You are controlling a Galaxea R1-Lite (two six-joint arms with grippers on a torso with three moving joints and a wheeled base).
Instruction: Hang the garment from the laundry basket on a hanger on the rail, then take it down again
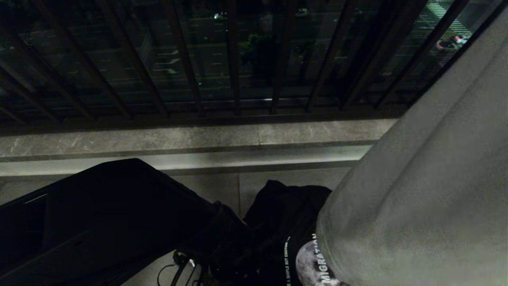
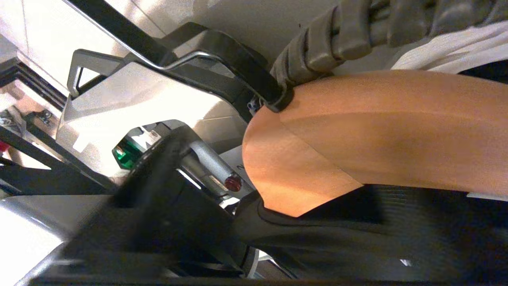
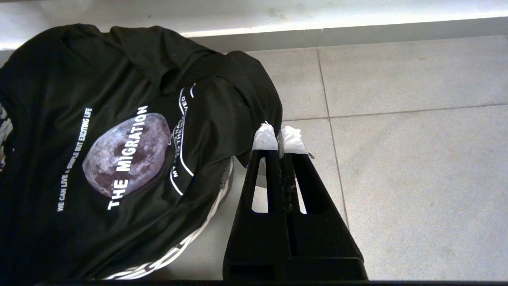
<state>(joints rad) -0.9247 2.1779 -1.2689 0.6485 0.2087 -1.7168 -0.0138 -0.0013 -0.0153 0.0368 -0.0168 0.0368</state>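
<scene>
The garment (image 3: pixel 127 151), a black T-shirt with a moon print and "THE MIGRATION", lies bunched over the laundry basket, whose banded rim (image 3: pixel 206 222) peeks out beneath it. It also shows dimly in the head view as the garment (image 1: pixel 285 222). My right gripper (image 3: pixel 279 137) hangs shut and empty just beside the basket, over the floor tiles. A wooden hanger (image 2: pixel 377 131) fills the left wrist view at very close range. My left gripper (image 1: pixel 228 242) reaches down to the garment's left edge, lost in the dark. The rail is out of view.
A balcony railing of dark bars (image 1: pixel 234 59) and a stone kerb (image 1: pixel 198 139) run across ahead. A large grey cloth surface (image 1: pixel 428 178) hangs close on the right. A black bracket with a wire (image 2: pixel 222 51) and white cloth (image 2: pixel 456 47) sit by the hanger.
</scene>
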